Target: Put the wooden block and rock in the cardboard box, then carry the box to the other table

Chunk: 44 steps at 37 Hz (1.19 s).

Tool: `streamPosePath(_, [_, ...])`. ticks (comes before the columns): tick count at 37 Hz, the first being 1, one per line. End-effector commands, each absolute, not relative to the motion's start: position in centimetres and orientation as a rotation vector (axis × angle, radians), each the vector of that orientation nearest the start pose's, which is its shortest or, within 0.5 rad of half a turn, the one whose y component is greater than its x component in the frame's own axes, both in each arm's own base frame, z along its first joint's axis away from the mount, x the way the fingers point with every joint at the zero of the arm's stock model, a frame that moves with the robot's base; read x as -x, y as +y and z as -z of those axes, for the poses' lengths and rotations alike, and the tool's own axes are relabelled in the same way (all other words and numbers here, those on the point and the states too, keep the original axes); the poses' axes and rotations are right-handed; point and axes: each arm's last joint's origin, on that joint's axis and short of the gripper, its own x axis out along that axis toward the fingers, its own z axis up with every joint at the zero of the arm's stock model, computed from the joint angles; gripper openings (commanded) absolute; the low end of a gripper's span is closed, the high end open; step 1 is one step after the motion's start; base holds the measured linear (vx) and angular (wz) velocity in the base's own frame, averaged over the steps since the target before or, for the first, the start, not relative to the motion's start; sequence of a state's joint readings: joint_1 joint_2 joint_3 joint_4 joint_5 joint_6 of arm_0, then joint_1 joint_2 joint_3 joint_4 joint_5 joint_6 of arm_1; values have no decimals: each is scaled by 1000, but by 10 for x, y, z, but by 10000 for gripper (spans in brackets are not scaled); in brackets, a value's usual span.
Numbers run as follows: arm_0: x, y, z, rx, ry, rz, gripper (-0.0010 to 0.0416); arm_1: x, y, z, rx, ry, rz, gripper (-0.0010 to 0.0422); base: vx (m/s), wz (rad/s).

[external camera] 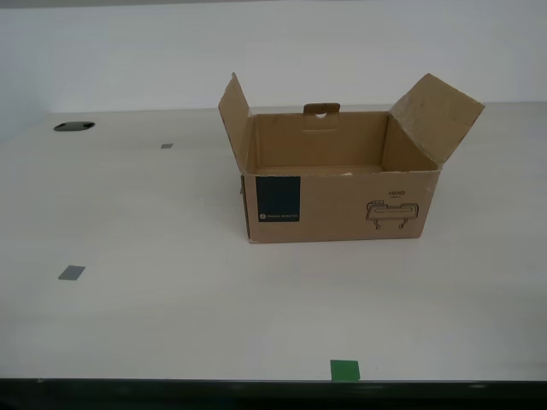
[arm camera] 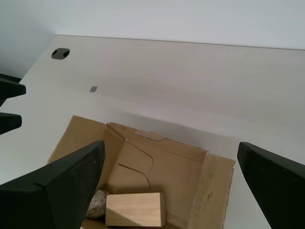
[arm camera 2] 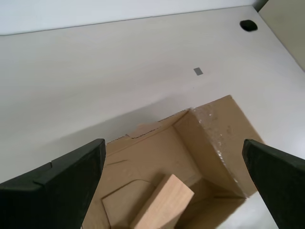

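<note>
Wooden block (arm camera: 135, 209) and rock (arm camera: 98, 204) lie inside the cardboard box (external camera: 338, 205); both tools hover spread wide, empty.

Lighting flat, bright, diffuse, apparently from overhead; no hard glare. Exterior view: slightly hazy, low contrast, beige table (external camera: 171, 299) near washed out; cardboard box (external camera: 335, 190) casts only a faint soft shadow at its base, interior evenly lit. Dark band along the bottom edge. Second wrist view: soft broad shadow on the table behind the box, my second gripper (arm camera 2: 174, 179) fingers near-black, underexposed, no surface detail. First wrist view: same, soft grey shadow band behind the box; wooden block (arm camera: 136, 209) and rock (arm camera: 97, 204) reasonably sharp. No motion blur. Mild wide-angle stretch at wrist frame edges.
</note>
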State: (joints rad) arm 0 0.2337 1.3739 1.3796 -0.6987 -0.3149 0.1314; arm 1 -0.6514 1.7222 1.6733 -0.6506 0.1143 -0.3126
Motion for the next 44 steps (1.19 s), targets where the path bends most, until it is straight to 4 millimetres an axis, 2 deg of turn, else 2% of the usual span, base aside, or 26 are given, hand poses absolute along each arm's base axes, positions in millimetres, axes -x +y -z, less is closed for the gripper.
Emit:
streamPosePath(1, [-272,74,-378,-150,736,-476,387,-298,-230,-363,105,819,605,391,0,0])
streamPosePath(12, [-259,70,-416,-133,715,-480,387,-292,-214,-389,101,886,560,391,0,0])
streamPosePath(21, [-246,52,-430,-153,792,-418,387,-290,-199,-403,104,919,520,391,0,0])
streamPosePath(30, [-239,31,-431,-169,867,-347,387,-287,-182,-404,71,1014,470,391,0,0])
streamPosePath(37, [-238,26,-425,-165,932,-329,387,-286,-173,-400,78,1089,470,391,0,0])
streamPosePath(44, [-237,21,-416,-151,1031,-324,387,-286,-164,-404,101,1087,462,391,0,0])
